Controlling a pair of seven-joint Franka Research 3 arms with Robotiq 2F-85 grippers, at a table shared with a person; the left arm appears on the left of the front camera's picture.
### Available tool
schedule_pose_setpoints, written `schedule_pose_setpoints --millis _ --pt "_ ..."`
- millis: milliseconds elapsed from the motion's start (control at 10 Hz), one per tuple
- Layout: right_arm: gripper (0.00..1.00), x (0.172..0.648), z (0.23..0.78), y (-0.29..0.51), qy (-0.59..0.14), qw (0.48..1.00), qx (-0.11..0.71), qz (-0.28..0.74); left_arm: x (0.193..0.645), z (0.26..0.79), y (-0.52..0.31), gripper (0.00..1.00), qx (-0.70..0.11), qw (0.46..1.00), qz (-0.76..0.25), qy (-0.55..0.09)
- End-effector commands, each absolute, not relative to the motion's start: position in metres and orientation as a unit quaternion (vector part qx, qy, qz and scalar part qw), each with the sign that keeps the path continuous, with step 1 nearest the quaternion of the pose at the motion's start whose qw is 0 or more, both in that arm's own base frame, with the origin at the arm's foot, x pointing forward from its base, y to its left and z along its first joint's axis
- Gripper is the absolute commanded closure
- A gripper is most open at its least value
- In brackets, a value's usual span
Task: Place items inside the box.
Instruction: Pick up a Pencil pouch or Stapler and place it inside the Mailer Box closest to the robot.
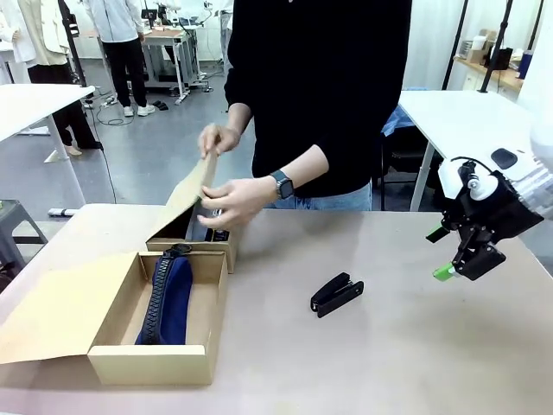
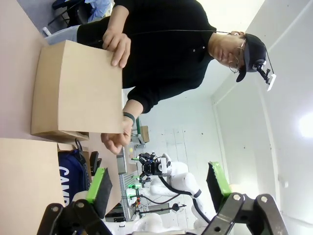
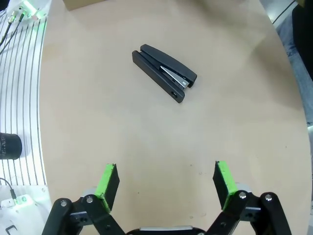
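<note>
A black stapler (image 1: 337,294) lies on the table (image 1: 415,363) right of the box (image 1: 151,363): rigid, likely hefty, best pinched across its narrow body. The right gripper (image 1: 441,253) hovers nearby, jaws spread; the left gripper (image 2: 157,181) also gapes empty.

Grey floor (image 1: 164,164) stretches beyond the tan worktop's (image 1: 389,346) far edge. A white left table (image 1: 34,99) and a white right table (image 1: 458,112) flank it. A cluttered bench (image 1: 168,39) stands far back, and a wooden shelf (image 1: 484,73) runs along the right side.
</note>
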State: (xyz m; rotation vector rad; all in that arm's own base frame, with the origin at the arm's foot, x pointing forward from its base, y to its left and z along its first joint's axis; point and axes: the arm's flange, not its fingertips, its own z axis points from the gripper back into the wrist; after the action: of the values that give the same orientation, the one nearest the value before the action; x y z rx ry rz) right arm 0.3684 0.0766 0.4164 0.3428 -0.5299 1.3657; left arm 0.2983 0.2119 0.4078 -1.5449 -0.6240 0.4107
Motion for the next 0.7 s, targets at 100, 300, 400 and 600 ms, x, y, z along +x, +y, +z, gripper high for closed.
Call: schedule_pose_setpoints --millis 100,300,400,600 --pt "0.0 0.328 0.389 0.079 -0.255 0.724 0.163 0.62 0.296 0.407 0.21 0.0 -0.683 0.651 0.172 -0.283" --pt "0.0 0.33 0.389 0.085 -0.247 0.722 0.159 0.627 0.296 0.407 0.21 0.0 -0.683 0.651 0.172 -0.283" --pt "0.0 0.331 0.391 0.09 -0.244 0.718 0.156 0.633 0.296 0.407 0.21 0.0 -0.683 0.651 0.172 -0.283" --pt "0.0 0.339 0.394 0.108 -0.229 0.703 0.144 0.658 0.296 0.407 0.21 0.0 -0.683 0.651 0.172 -0.283"
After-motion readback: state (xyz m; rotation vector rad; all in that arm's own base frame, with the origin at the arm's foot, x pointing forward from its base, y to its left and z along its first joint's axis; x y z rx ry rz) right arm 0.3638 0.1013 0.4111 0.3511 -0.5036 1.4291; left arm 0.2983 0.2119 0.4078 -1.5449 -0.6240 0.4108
